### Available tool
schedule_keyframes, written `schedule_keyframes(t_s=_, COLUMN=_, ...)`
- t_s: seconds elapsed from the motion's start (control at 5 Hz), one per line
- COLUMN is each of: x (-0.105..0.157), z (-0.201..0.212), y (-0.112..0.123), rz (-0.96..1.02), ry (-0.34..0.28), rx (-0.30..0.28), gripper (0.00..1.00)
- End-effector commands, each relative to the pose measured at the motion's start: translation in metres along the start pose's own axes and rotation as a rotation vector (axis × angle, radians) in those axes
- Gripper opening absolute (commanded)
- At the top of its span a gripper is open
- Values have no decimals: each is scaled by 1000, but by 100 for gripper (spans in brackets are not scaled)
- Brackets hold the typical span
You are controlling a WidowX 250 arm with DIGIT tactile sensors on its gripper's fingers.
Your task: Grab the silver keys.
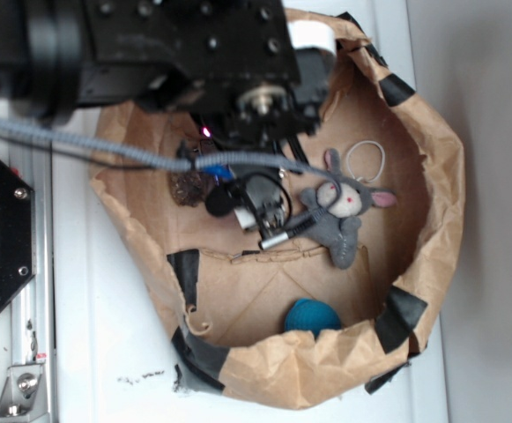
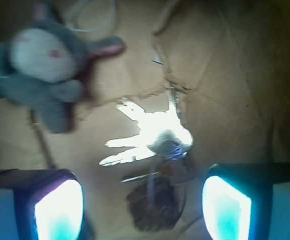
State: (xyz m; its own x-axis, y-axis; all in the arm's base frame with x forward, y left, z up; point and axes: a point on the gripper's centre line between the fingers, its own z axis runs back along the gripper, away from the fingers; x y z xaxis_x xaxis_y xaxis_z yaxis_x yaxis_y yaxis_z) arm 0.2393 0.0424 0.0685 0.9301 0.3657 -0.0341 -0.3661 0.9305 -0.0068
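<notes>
In the wrist view the silver keys lie fanned on the brown paper floor, glaring bright, just above and between my fingertips. My gripper is open, with its two lit pads at the bottom corners. The rough brown lump lies between the pads, below the keys and touching their ring. Nothing is held. In the exterior view the arm hangs over the paper bin and hides the keys and my fingers; the brown lump shows at its left.
A grey plush bunny lies right of the arm and also shows in the wrist view. A thin white loop lies beyond it. A blue round thing sits by the bin's crumpled paper wall.
</notes>
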Motion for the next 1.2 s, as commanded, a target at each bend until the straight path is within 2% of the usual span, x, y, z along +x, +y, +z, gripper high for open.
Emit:
schedule_keyframes(t_s=0.0, x=2, z=-17, y=12, rz=31, ry=-56, rx=-5, gripper=100)
schedule_keyframes(t_s=0.4, x=-1, z=-36, y=3, rz=36, ry=-4, rx=11, gripper=100)
schedule_keyframes(t_s=0.6, x=-3, z=-37, y=5, rz=38, ry=11, rx=-5, gripper=0)
schedule_keyframes(t_s=1.0, x=-4, z=-38, y=7, rz=33, ry=43, rx=-6, gripper=0)
